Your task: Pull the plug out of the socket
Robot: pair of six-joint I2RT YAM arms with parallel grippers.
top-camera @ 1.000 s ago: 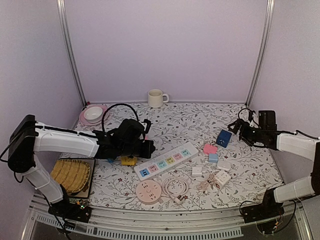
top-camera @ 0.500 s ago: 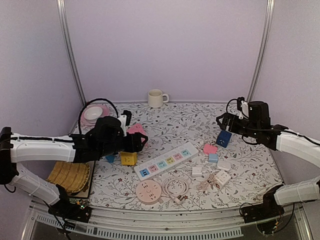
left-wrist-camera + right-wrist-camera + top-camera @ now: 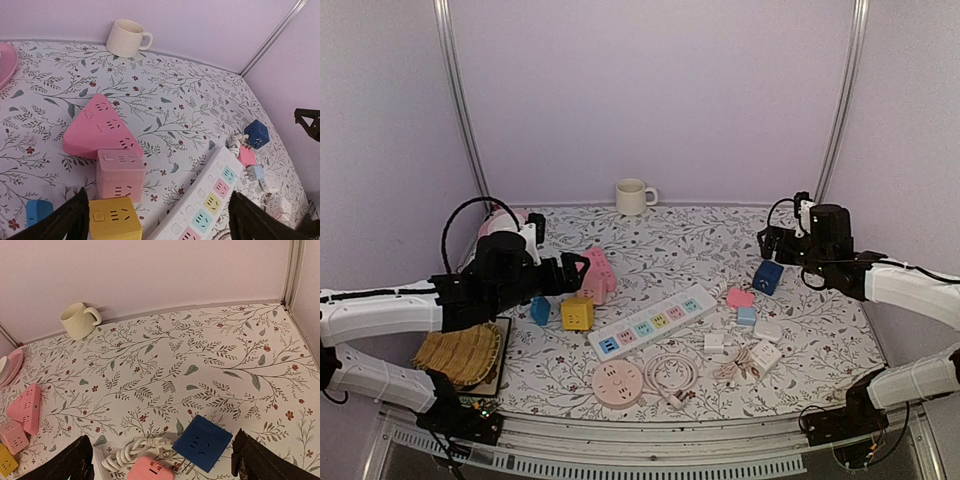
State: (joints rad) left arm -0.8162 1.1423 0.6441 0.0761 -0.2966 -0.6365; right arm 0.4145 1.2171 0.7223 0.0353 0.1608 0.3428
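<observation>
**Both claws spread and empty; plug lying against socket**

Overhead view: the left gripper (image 3: 572,272) stood splayed, holding nothing, just left of the pink triangular socket (image 3: 595,262). The pink cube plug (image 3: 603,291) lay at that socket's near side. The right gripper (image 3: 772,243) hung at far right, beside the blue cube (image 3: 768,276).

Left wrist view: fingers stood wide with nothing between them. The plug touched the socket's near corner; whether it was seated could not be told.

Right wrist view: jaws were splayed and empty.

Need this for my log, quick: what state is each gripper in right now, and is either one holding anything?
Left gripper: open, holding nothing.
Right gripper: open, holding nothing.
</observation>
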